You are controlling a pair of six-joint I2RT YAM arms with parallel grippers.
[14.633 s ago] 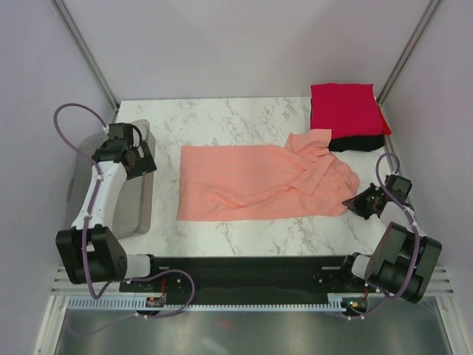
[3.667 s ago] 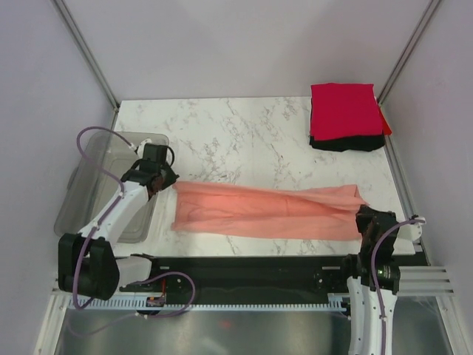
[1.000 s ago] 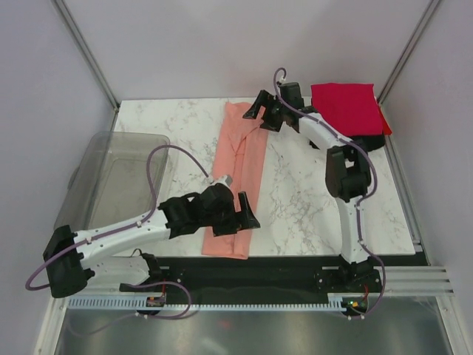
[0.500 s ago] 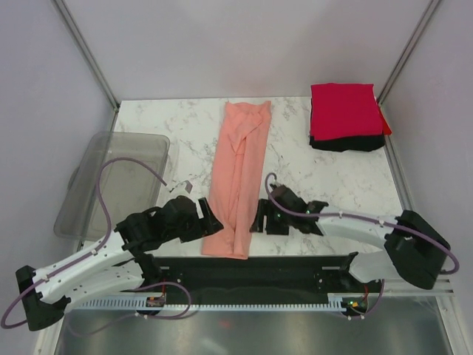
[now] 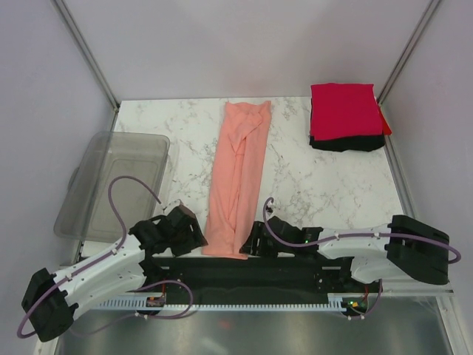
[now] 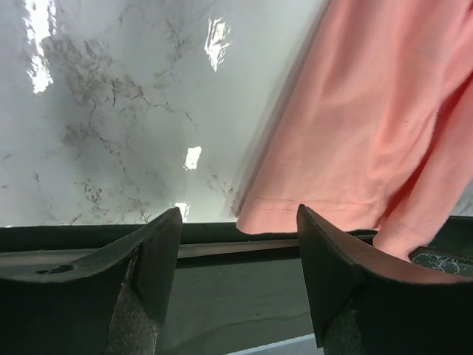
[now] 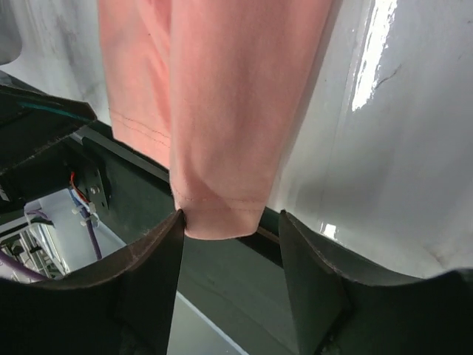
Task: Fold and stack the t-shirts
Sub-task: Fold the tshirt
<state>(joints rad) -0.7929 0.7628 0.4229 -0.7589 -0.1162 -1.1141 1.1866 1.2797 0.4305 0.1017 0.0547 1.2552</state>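
Jaws stand spread on your left gripper (image 6: 238,216) and right gripper (image 7: 230,217); pinch both near hem corners of the pink t-shirt (image 5: 240,170) evenly.

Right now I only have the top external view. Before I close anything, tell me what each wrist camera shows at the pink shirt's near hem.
Observer: Left wrist: the left gripper is open. A hem corner of the salmon-pink t-shirt shows in the gap between its fingers, with nothing pinched.
Operator: Give me the right side.
Observer: Right wrist: the right gripper is open too, with the folded hem corner in the gap between its fingers.
Operator: Report where that hem sits on the table.
Observer: Both wrist views show it reaching past the marble table's near edge, over the dark rail.
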